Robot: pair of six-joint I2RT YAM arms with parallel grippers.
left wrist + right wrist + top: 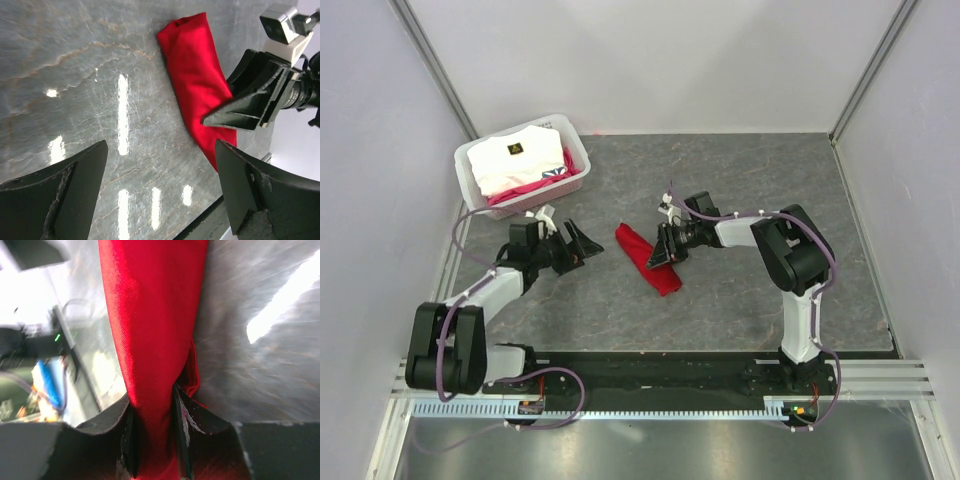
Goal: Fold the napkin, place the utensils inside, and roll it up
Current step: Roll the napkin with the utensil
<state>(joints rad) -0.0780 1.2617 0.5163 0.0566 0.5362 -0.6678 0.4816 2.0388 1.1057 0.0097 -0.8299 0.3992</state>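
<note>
The red napkin (646, 258) lies rolled into a long narrow bundle on the grey table, running from upper left to lower right. It also shows in the left wrist view (197, 80) and the right wrist view (150, 315). My right gripper (660, 250) is shut on the napkin roll near its middle; its fingers (182, 430) pinch the red cloth. My left gripper (582, 245) is open and empty, a short way left of the roll, jaws spread wide over bare table (160, 165). The spoon is hidden from view.
A white basket (470, 165) at the back left holds white and pink patterned fabric (520, 160). Grey walls enclose the table on three sides. A black rail runs along the near edge (650, 370).
</note>
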